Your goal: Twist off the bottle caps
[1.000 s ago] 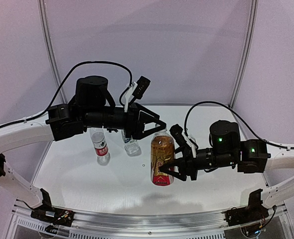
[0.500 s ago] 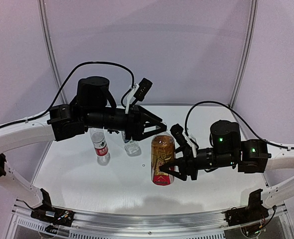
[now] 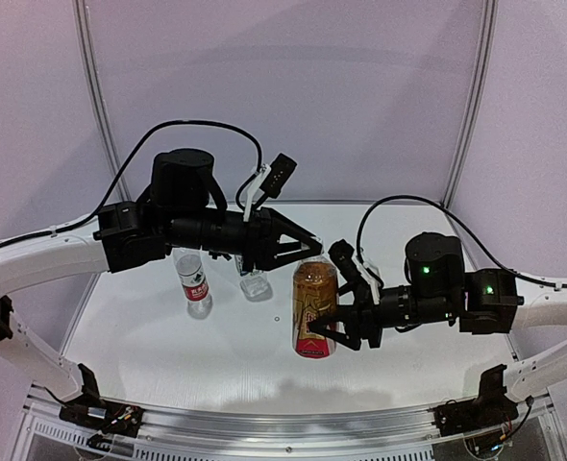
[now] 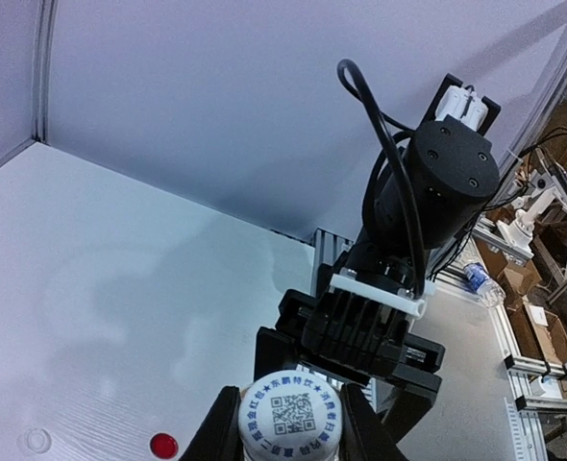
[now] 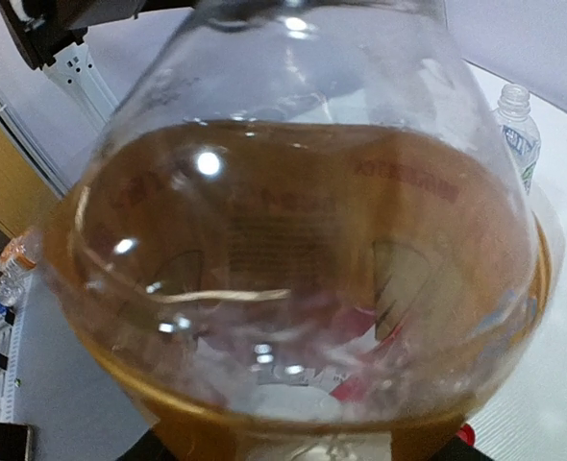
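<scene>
The amber bottle [image 3: 314, 307] with the red-gold label is held upright above the table and fills the right wrist view [image 5: 293, 250]. My right gripper [image 3: 330, 328] is shut on its lower body. My left gripper [image 3: 310, 250] is at the bottle's top, shut on the white cap with blue print [image 4: 290, 413]. The fingers [image 4: 360, 434] press on both sides of the cap. I cannot tell whether the cap still sits on the neck. A loose red cap [image 4: 164, 445] lies on the table. A pale cap lies near it.
The clear bottle with the red label [image 3: 196, 285] and the one with the green-blue label [image 3: 255, 281] stand behind my left arm. The green-blue one has an open neck [image 5: 514, 96]. White walls and frame posts close the back and sides.
My left gripper has shifted slightly right and turned at the amber bottle's top. The right gripper and the bottle have hardly moved.
</scene>
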